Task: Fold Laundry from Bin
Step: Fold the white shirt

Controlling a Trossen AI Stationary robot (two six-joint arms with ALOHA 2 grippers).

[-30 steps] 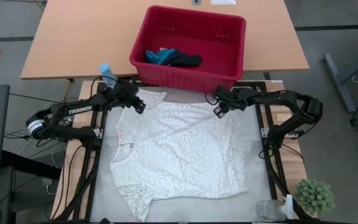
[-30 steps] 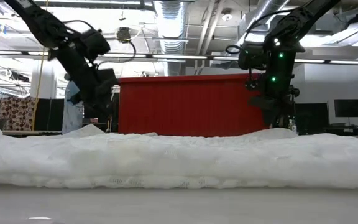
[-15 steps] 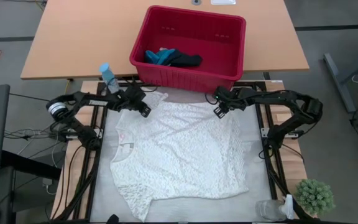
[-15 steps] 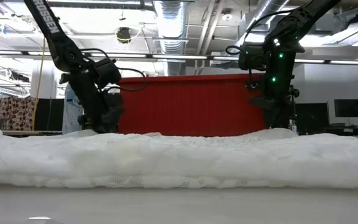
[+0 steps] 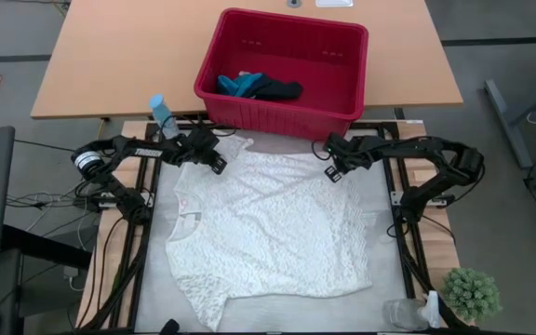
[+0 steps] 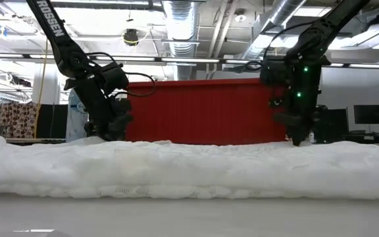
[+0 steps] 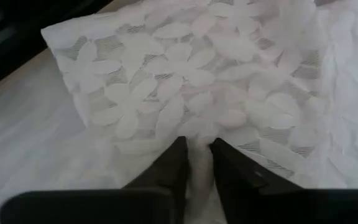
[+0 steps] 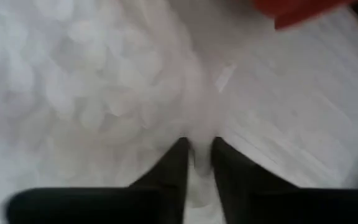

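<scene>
A blue bottle (image 5: pixel 161 113) stands left of centre in the high view. A small green plant (image 5: pixel 472 292) and a clear container (image 5: pixel 402 314) occupy the lower right corner. The wooden table (image 5: pixel 110 56) spans the upper frame.

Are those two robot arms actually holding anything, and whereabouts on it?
Yes. Each end effector, left and right, pinches the white lacy garment at its far edge nearest the red bin, one near each corner.

The whole table (image 5: pixel 110 56) is seen from straight above in the high view. In the low view it is seen level from the near edge, facing the room beyond. The white garment (image 7: pixel 229 81) is seen very close past each arm's 2 fingers in both wrist views. The red bin (image 5: pixel 287 70) is shared by the high and low views.
</scene>
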